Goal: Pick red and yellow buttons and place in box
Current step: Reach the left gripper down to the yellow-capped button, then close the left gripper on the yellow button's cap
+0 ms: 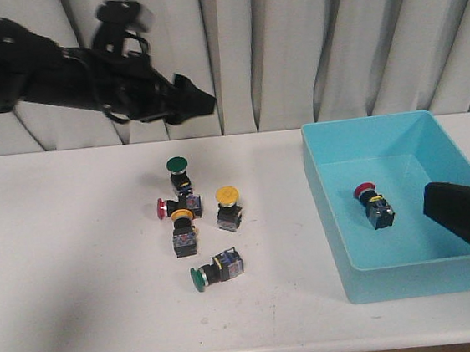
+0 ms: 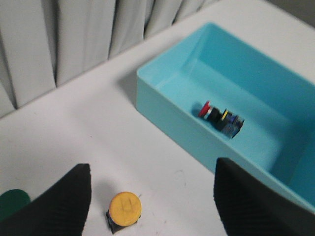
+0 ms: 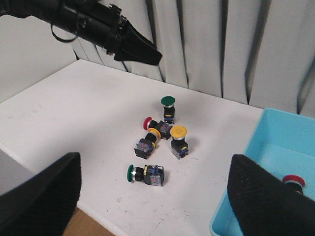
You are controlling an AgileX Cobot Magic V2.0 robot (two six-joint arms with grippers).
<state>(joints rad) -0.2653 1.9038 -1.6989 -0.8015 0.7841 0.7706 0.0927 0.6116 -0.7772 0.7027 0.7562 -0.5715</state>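
A: Inside the box (image 1: 332,216), near the middle of its floor, one red button (image 1: 373,204) is lying on its side, cap toward the far wall. I'd judge that part as delivered.

B: And beside the box?

A: Well apart from its left wall, a cluster is sitting on the white table (image 1: 68,269): an upright yellow button (image 1: 228,207), a second yellow one (image 1: 183,229) tipped over, a red one (image 1: 175,206) on its side, and two green buttons (image 1: 177,173) that probably stay put.

B: What are the arms doing?

A: The left gripper (image 2: 152,206) is hovering high above the upright yellow button, fingers spread and carrying nothing, likely lining up a grasp. The right gripper (image 3: 152,196) is waiting over the box's near right corner, also released and empty.

B: Surfaces?

A: Smooth turquoise plastic walls, glossy round mushroom caps, blocky black bodies that should give the fingers flat sides.
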